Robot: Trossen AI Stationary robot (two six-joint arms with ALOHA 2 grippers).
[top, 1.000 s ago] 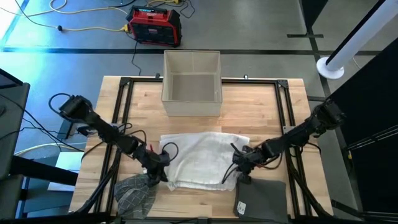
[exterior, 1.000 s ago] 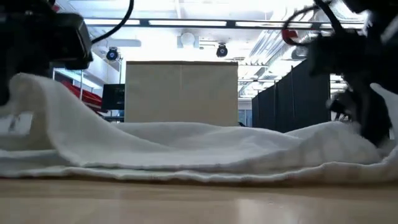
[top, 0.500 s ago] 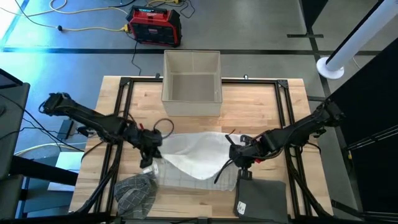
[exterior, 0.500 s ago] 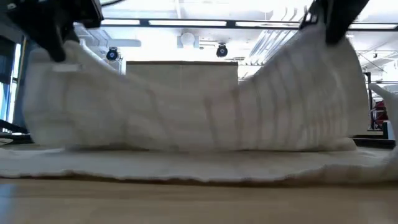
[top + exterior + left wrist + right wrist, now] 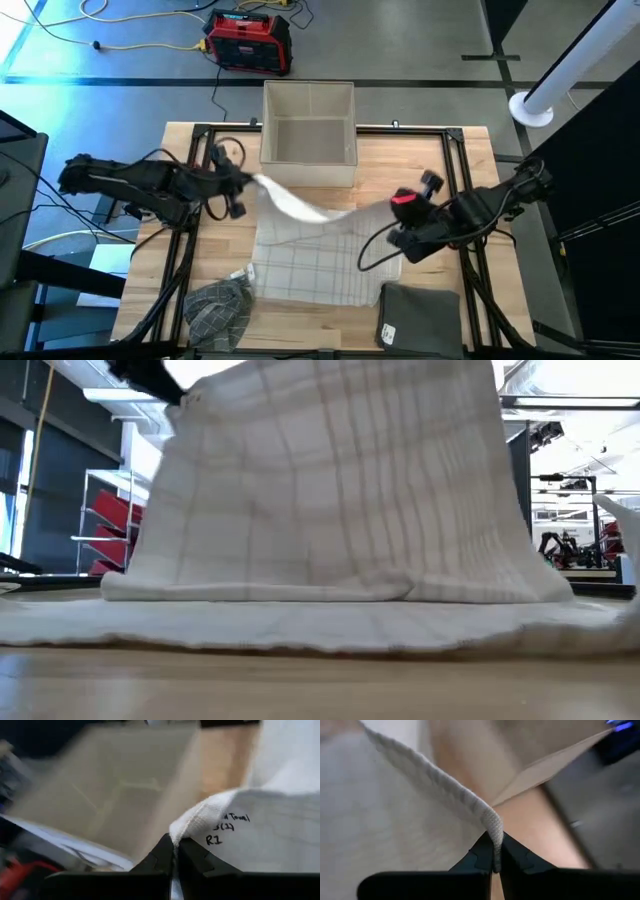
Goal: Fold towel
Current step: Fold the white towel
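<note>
A white towel with a faint grey check point(image 5: 305, 255) hangs as a sheet between my two grippers, its lower part resting on the table; in the low view the towel point(image 5: 330, 500) fills most of the picture. My left gripper point(image 5: 248, 180) is raised at the towel's upper left corner, shut on it. My right gripper point(image 5: 392, 205) is raised at the upper right corner, also shut on it. A handwritten tag point(image 5: 227, 827) shows on the cloth near the left fingers. My left gripper pinches the towel's corner point(image 5: 192, 822) between its two shut fingers; the cloth is bunched there. The corner is lifted clear and the towel hangs below, its lower end on the table. My right gripper pinches the towel's hemmed edge point(image 5: 490, 827) at the other corner between its shut fingers. That corner is lifted; the edge runs slack toward the left gripper.
An open beige box point(image 5: 308, 135) stands at the table's far middle, just beyond the lifted edge. A grey patterned cloth point(image 5: 220, 305) lies at the near left and a folded dark green towel point(image 5: 420, 315) at the near right. Black frame rails point(image 5: 200, 160) run along the table.
Both grippers have risen and moved toward the table's far edge, drawing apart to left and right. The towel, crumpled flat a second ago, has been lifted by its two corners and spread into a hanging sheet; its near end has stayed on the table.
</note>
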